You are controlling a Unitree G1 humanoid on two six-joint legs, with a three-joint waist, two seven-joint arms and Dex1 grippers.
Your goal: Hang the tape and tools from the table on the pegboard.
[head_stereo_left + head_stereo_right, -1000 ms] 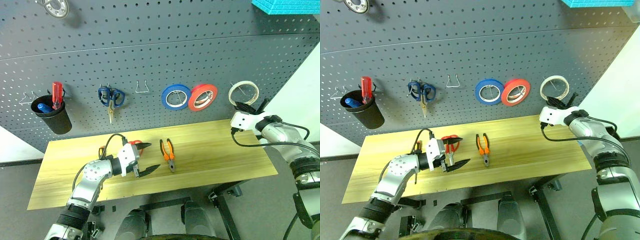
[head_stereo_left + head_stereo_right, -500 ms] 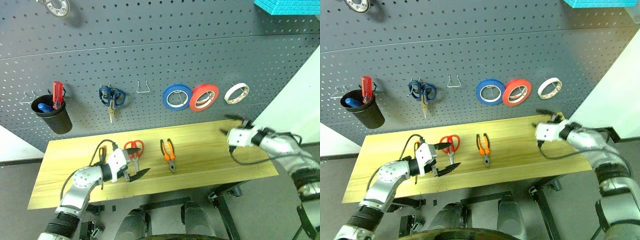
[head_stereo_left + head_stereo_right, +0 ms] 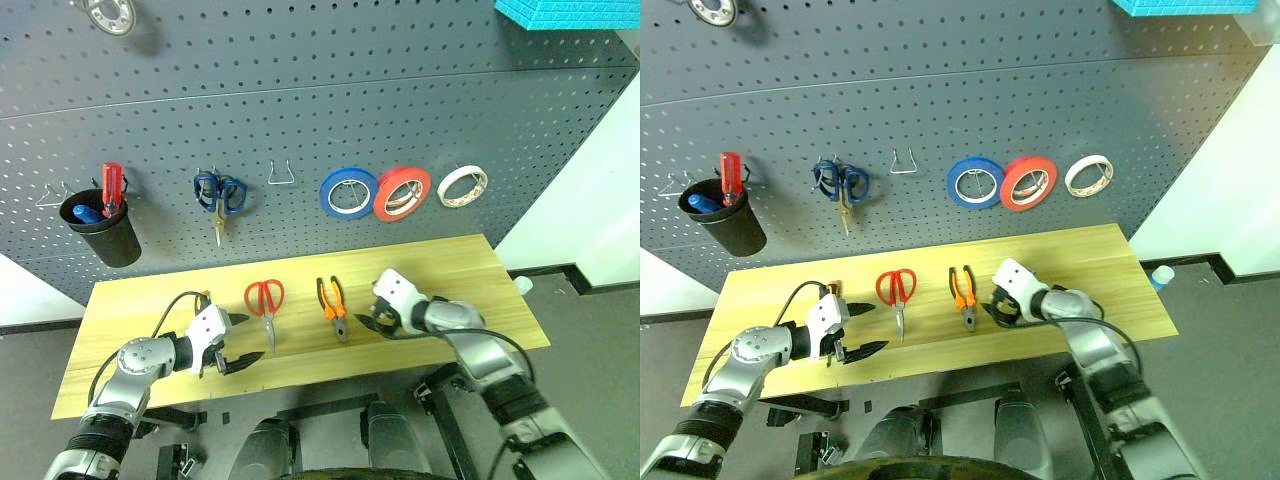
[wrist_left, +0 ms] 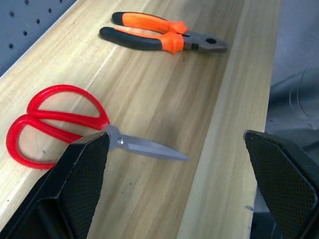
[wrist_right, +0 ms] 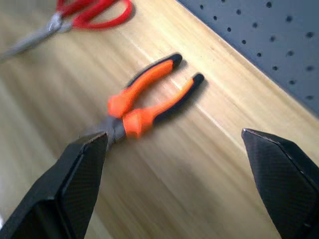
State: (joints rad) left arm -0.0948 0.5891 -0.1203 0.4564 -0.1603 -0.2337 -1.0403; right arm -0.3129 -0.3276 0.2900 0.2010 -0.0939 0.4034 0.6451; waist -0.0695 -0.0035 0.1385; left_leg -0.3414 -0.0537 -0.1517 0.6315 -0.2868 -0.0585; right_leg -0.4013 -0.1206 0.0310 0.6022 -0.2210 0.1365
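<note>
tape ring (image 3: 462,186) hanging on pegboard (image 3: 300,110); right tool (image 5: 174,149), spread wide and empty, lining up on pliers (image 5: 144,104) (needs closing on handles).

You see only a corner of the turquoise ridged block (image 3: 570,12) at one o'clock, and the round metal ring (image 3: 108,14) at eleven o'clock is cut by the top edge. The slim black-and-orange screwdriver (image 3: 833,292) is mostly hidden behind the left gripper (image 3: 853,330). The black cup (image 3: 103,232) conceals the red-handled screwdriver's (image 3: 113,189) shaft.
</note>
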